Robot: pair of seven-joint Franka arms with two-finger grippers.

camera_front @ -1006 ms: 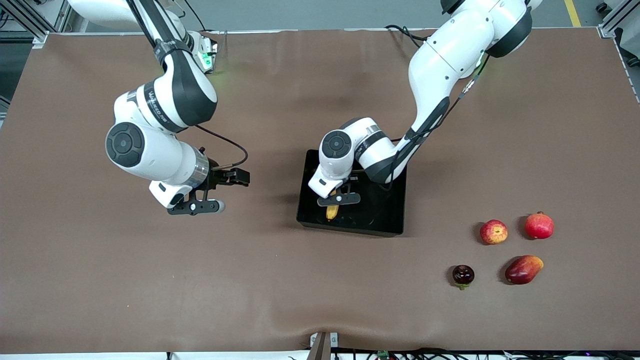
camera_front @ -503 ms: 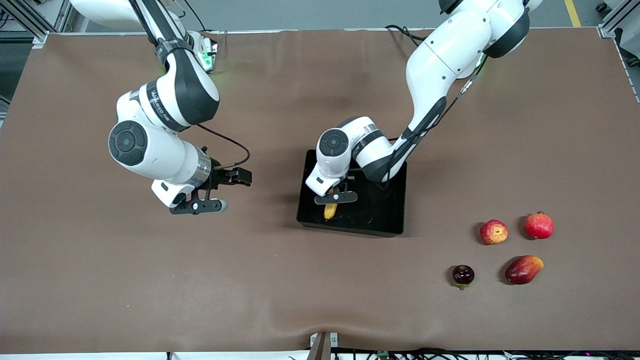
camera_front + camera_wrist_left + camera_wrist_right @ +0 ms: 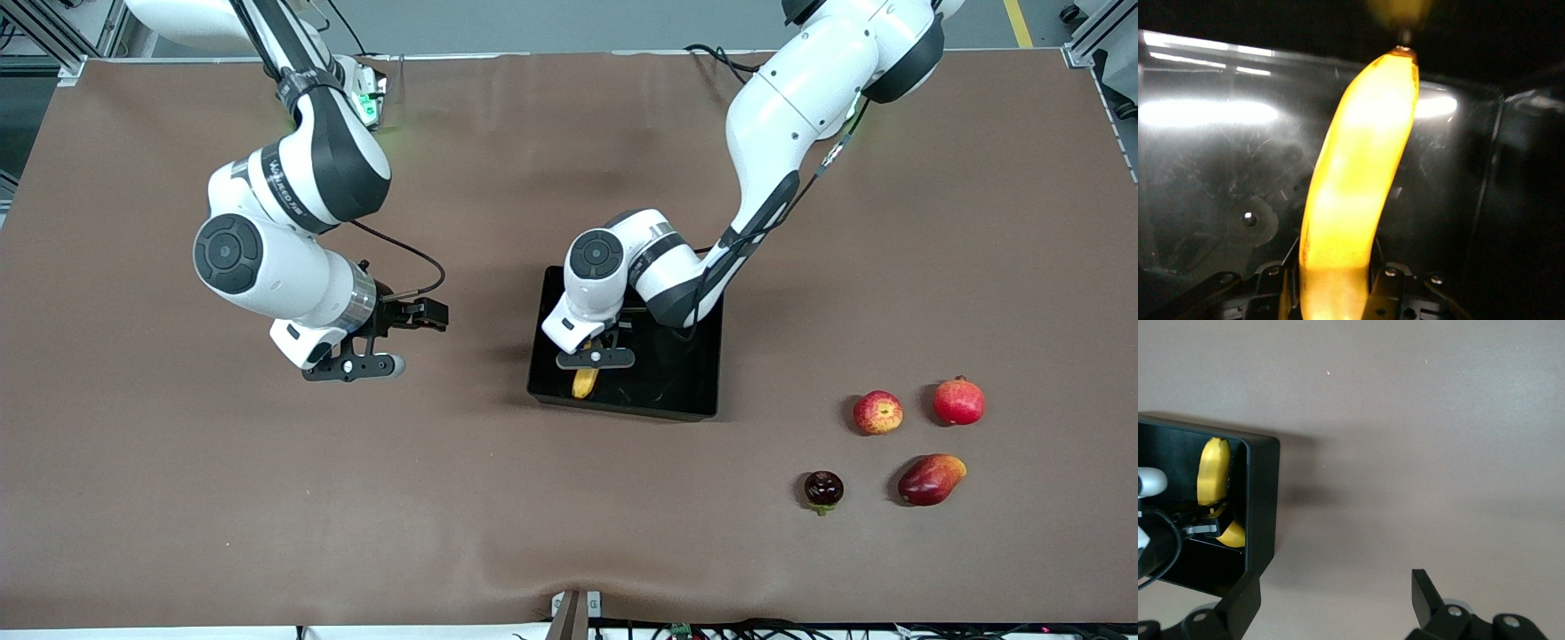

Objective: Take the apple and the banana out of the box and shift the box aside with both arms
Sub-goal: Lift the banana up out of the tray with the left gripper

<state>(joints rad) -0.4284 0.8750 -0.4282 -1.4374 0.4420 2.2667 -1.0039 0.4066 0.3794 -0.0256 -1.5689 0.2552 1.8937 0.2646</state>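
Note:
The black box [image 3: 622,406] sits mid-table. My left gripper [image 3: 594,358] reaches down into it and is shut on the yellow banana [image 3: 584,383], whose free end points toward the box's nearer wall. In the left wrist view the banana [image 3: 1358,180] stands between my fingers [image 3: 1383,293] over the glossy box floor [image 3: 1205,173]. The red-and-yellow apple [image 3: 877,412] lies on the table toward the left arm's end. My right gripper [image 3: 351,366] hangs open and empty over bare table beside the box; its wrist view shows the gripper [image 3: 1335,593], the box wall [image 3: 1263,500] and the banana [image 3: 1213,477].
A pomegranate [image 3: 958,401] lies beside the apple. A mango [image 3: 930,479] and a small dark purple fruit [image 3: 823,488] lie nearer the front camera. The brown table mat [image 3: 444,498] stretches wide around them.
My left gripper has shifted slightly with the banana toward the right arm's end inside the box. The right arm stayed still.

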